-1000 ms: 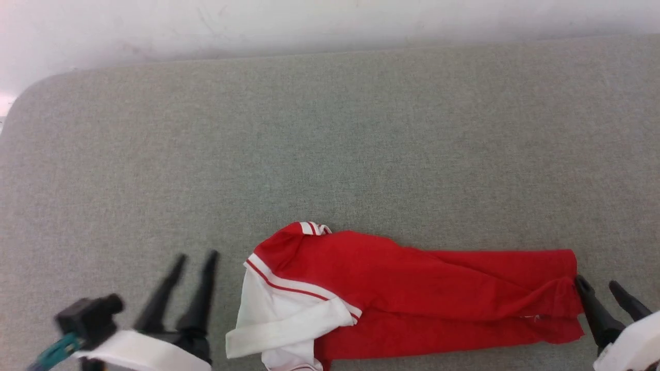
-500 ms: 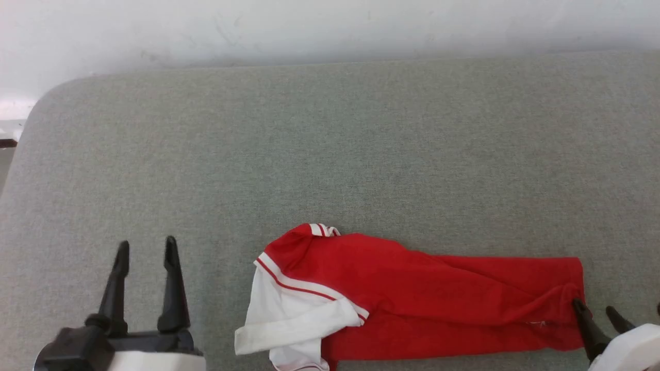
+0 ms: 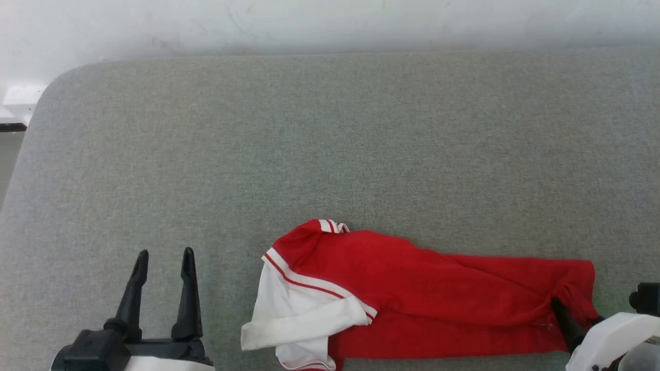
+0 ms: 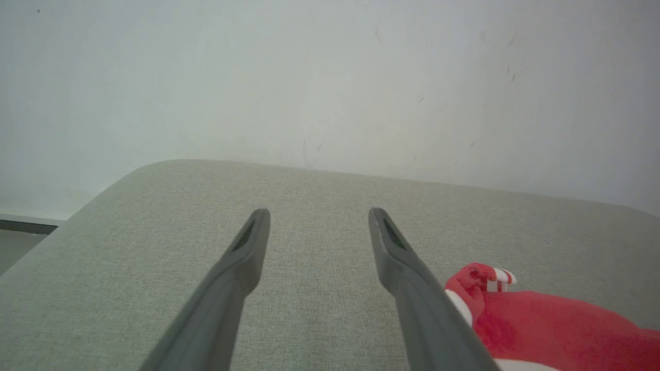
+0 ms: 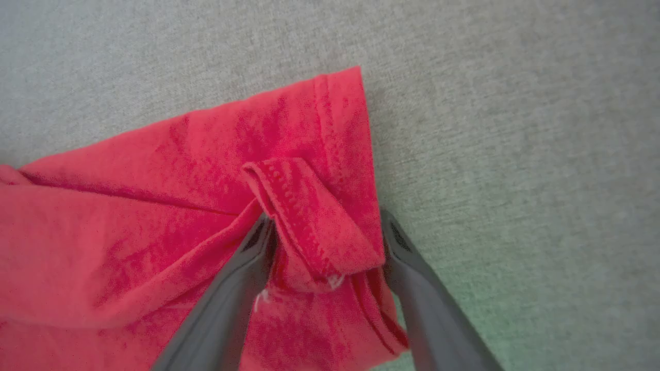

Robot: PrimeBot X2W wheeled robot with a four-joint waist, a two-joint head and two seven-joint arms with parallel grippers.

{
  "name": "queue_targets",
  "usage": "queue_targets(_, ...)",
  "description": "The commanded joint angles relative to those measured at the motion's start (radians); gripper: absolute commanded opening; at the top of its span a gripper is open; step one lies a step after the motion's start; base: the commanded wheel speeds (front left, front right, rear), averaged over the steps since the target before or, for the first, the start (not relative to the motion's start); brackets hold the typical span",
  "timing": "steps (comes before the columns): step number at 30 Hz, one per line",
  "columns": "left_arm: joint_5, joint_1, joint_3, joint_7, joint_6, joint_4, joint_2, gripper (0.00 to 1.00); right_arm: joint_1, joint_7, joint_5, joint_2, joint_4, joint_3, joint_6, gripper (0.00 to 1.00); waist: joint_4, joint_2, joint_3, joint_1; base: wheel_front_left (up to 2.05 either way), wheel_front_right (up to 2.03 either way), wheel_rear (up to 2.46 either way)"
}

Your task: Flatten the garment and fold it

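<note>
Where its stitched hem (image 5: 309, 216) bunches, the garment (image 3: 438, 288) wrinkles on woven upholstery (image 3: 309, 154).

**Left tool** (image 3: 165, 252): I see two long, tapering black fingers (image 3: 187, 293) on a black angular base (image 3: 98, 350), which is backed by a white wrist shell (image 3: 165, 365). Close up, the fingers look matte grey, with a dark slot (image 4: 246, 238) near each tip.

**Right tool** (image 5: 327, 221): it has matching fingers, a glossy white casing (image 3: 608, 335) with small dark screw holes, and a black block (image 3: 647, 298).

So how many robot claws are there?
2. The left gripper hangs open above the grey cushion; the right gripper stands open around a hem fold of the garment.
</note>
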Motion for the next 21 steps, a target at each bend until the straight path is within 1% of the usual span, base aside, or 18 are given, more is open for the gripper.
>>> queue_targets(1, 0.017, -0.01, 0.002, -0.005, -0.012, 0.009, -0.003, 1.0, -0.011, 0.035, 0.005, 0.008, 0.046, 0.014, -0.001, 0.48, 0.003, -0.0001, 0.006, 0.0001, 0.0, 0.0, 0.0)
queue_targets(2, 0.018, -0.013, 0.002, -0.005, -0.016, 0.01, -0.004, 1.0, -0.017, 0.047, 0.017, 0.01, 0.054, 0.015, -0.001, 0.35, 0.004, -0.0001, 0.008, 0.0001, 0.0, 0.0, 0.0)
queue_targets(3, 0.02, -0.015, 0.003, -0.005, -0.019, 0.01, -0.005, 1.0, -0.022, 0.052, 0.025, 0.011, 0.06, 0.009, -0.001, 0.0, 0.005, -0.0001, 0.011, 0.0001, 0.0, 0.0, 0.0)
queue_targets(12, 0.035, -0.023, 0.01, -0.005, -0.032, 0.014, -0.011, 1.0, -0.059, 0.043, -0.011, 0.011, 0.029, -0.031, -0.001, 0.0, -0.003, -0.0001, 0.019, 0.0001, 0.0, 0.0, 0.0)
queue_targets(17, 0.04, -0.02, 0.009, -0.005, -0.036, 0.018, -0.026, 1.0, -0.086, 0.04, -0.055, -0.026, -0.018, -0.085, -0.001, 0.0, -0.01, -0.0001, 0.007, 0.0001, 0.0, 0.0, 0.0)
queue_targets(21, 0.045, -0.015, 0.007, -0.005, -0.041, 0.024, -0.035, 1.0, -0.104, 0.061, -0.097, -0.072, -0.053, -0.165, -0.001, 0.0, -0.014, -0.0001, -0.002, 0.0001, 0.0, 0.0, 0.0)
